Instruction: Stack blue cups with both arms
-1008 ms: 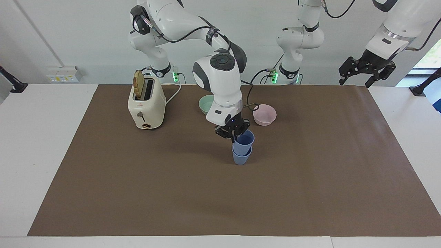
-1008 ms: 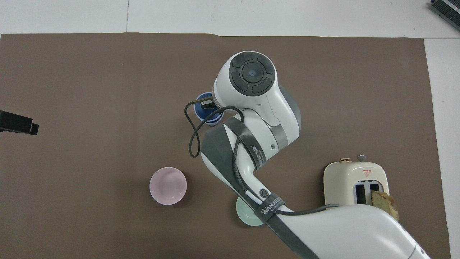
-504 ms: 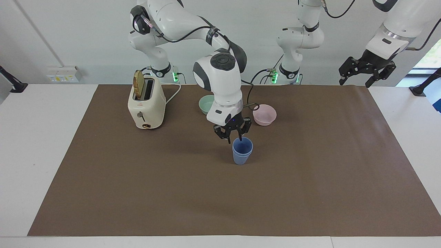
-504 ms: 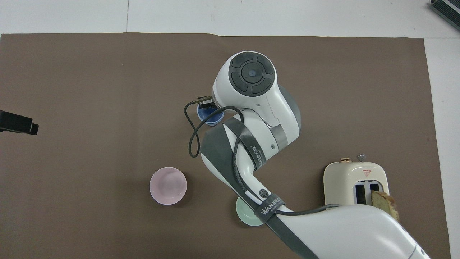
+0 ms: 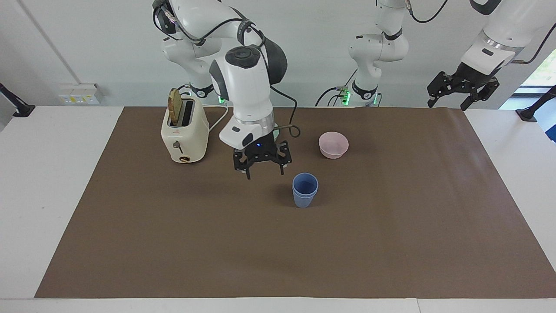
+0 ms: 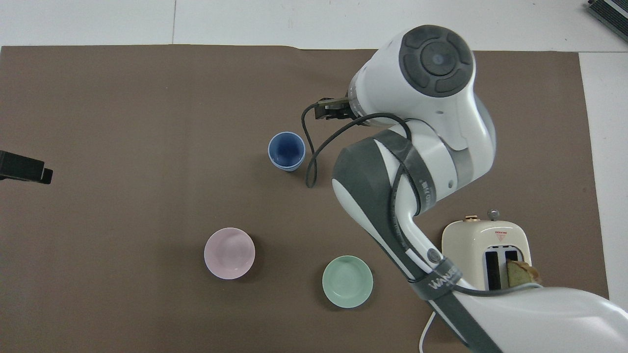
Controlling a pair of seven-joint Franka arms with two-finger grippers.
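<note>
Blue cups (image 5: 305, 189) stacked; facing view shows both grippers, right (image 5: 263, 168) and left (image 5: 463, 92), spread wide.

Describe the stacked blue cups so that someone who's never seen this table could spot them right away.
Start at the cream toaster on the brown mat. Farther from the robots than the pink bowl and green bowl stand the blue cups, one nested in the other. They are the only blue, tall, tapered things there.

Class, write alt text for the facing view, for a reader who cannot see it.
Two blue cups stand nested on a brown mat, with the right gripper open in the air beside them. A pink bowl and a toaster sit nearer the robots; the left gripper waits raised, open, at the table's edge.
</note>
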